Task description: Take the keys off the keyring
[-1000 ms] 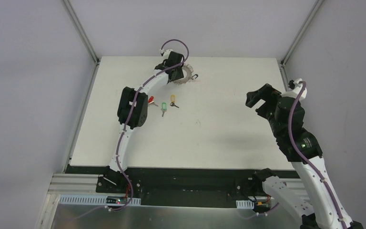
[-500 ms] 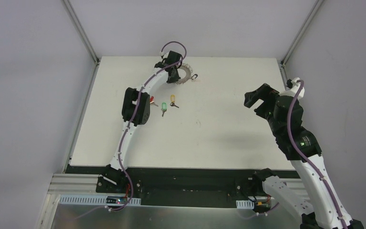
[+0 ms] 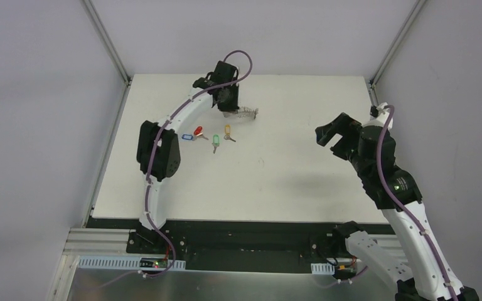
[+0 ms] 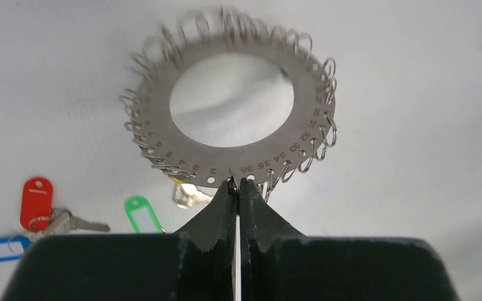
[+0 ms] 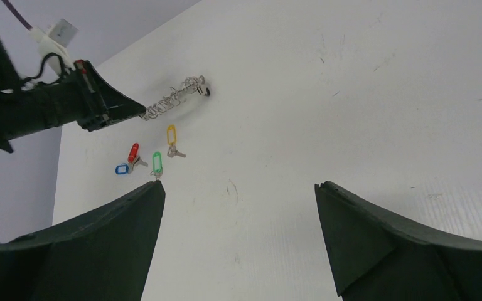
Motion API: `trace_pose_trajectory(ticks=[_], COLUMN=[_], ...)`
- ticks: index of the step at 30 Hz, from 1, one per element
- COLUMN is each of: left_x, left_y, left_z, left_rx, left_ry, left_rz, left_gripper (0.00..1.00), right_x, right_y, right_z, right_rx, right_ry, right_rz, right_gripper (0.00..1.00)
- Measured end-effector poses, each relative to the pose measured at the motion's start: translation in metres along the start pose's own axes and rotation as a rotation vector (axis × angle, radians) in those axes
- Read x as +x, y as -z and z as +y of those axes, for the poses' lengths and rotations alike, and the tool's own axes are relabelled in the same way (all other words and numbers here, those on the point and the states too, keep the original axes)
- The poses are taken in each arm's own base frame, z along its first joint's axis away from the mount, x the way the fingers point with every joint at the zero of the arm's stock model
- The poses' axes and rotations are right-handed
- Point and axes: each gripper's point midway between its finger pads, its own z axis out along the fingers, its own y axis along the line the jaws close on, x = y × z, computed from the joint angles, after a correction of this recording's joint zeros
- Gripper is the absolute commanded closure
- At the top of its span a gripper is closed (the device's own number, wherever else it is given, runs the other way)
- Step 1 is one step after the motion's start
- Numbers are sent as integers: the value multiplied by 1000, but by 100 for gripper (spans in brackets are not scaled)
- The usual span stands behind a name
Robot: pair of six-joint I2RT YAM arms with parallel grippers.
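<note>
**Left arm** [image 3: 182, 116]: base at near edge of table [image 3: 289, 188], left side; elbow high over table's left part; forearm arched toward table's far edge.

**Left gripper** [image 4: 238, 183]: over far-centre of table, fingers pressed together, tips pinching rim of keyring [image 4: 226, 157].

**Right arm** [image 3: 392, 182]: base at table's near edge, right side; links folded upward, wrist above table's right edge.

**Right gripper** [image 3: 334, 139]: raised well above table, jaws spread wide, nothing between them, aimed toward table's far-left part.

The keys [image 3: 215, 140] lie on the table [image 3: 301, 182], just before the keyring [image 3: 245, 113].
</note>
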Motion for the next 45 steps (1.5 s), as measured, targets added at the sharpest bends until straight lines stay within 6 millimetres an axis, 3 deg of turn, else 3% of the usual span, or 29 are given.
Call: trace_pose_trajectory(ticks=[1, 5, 10, 15, 21, 25, 31, 39, 45], left_x=[-3, -12, -1, 22, 53, 82, 115, 143, 161], left_y=[24, 89, 177, 261, 336, 357, 348, 351, 349], left_z=[-14, -54, -98, -119, -132, -134, -134, -151, -165], left_rx=[48, 190, 415, 584, 809, 945, 1027, 1127, 1196], left_ry=[-33, -135, -264, -391, -563, -675, -771, -894, -935], left_rz=[-19, -91, -154, -235, -311, -304, -252, -232, -185], left_gripper=[100, 100, 100, 100, 100, 100, 100, 100, 100], right_x=[3, 14, 34, 51, 68, 77, 106, 119, 140], right_y=[0, 0, 3, 12, 21, 23, 20, 31, 32], right_z=[1, 3, 0, 2, 29, 53, 87, 113, 116], right_rx=[-4, -33, -77, -185, -398, -526, -707, -844, -852], right_ry=[-1, 5, 52, 132, 182, 176, 123, 166, 258], right_rz=[11, 57, 107, 124, 165, 230, 442, 486, 521], right_gripper=[1, 3, 8, 12, 12, 10, 8, 8, 4])
